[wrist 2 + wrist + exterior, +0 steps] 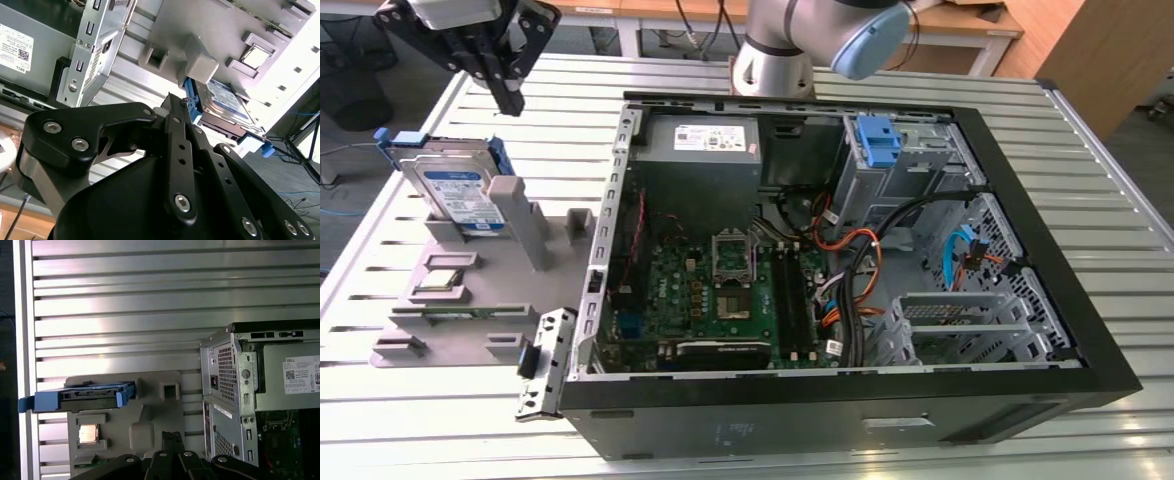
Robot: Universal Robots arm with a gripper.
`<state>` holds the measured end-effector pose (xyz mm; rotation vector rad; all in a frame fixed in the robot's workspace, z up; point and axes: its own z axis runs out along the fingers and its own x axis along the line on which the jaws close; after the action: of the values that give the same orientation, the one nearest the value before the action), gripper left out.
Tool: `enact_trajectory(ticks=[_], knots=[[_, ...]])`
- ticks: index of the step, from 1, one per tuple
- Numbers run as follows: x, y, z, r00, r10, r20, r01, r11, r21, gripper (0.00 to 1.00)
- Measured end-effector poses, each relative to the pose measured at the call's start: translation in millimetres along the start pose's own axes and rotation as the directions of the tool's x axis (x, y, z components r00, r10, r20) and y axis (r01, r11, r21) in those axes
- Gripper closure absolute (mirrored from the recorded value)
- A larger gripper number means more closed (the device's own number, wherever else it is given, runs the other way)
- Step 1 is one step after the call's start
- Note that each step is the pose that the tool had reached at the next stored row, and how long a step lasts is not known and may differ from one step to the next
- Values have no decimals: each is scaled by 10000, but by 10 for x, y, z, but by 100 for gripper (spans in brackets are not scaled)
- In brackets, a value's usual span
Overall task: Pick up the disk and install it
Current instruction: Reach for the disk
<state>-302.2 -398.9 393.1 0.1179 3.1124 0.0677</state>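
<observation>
The fingers (175, 135) are clenched on nothing: in the second wrist view the black bars lie side by side with no gap between them. The gripper (508, 100) hangs tips-down over the ribbed aluminium desk (440, 440), near the disk (460, 195) but apart from it, a little toward the exterior view's right of its top edge.

The disk is a flat silver hard drive with a white-and-blue label, framed by a blue plastic carrier. It stands on edge, leaning slightly, in a slot of the grey moulded plastic holder (520, 290), with a blue handle tab jutting from one end. The holder sits on the desk at the exterior view's left of the open black computer case (761, 435), and a small square processor chip (440, 280) lies in a recess of it just beside the disk.

The step in hand looks like the approach to the pick. To do it well, I judge the fingers should part wider than the carrier's thickness before any descent. They should line up with the disk's lean rather than with the vertical. They should close on the flat faces or carrier rails, not on the thin handle tab, which would probably flex. Centring over the top edge matters too, since an off-centre grip could tip the disk against the slot walls or drag the holder along the desk
</observation>
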Motion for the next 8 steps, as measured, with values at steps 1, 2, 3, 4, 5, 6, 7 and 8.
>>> enact_trajectory(ticks=[1, 2, 3, 4, 5, 6, 7, 8], knots=[[9, -1, 0, 10000, 0, 0, 0, 10000, 0, 90], [19, -1, -1, 10000, 0, 0, 0, 10000, 0, 90], [28, -2, -1, 10000, 0, 0, 0, 10000, 0, 90], [38, -3, -1, 10000, 0, 0, 0, 10000, 0, 90], [48, -3, -1, 10000, 0, 0, 0, 10000, 0, 90], [59, -4, -2, 10000, 0, 0, 0, 10000, 0, 90], [70, -5, -2, 10000, 1, 0, -1, 10000, 0, 90], [80, -6, -2, 10000, 0, 0, 0, 10000, 1, 90]])
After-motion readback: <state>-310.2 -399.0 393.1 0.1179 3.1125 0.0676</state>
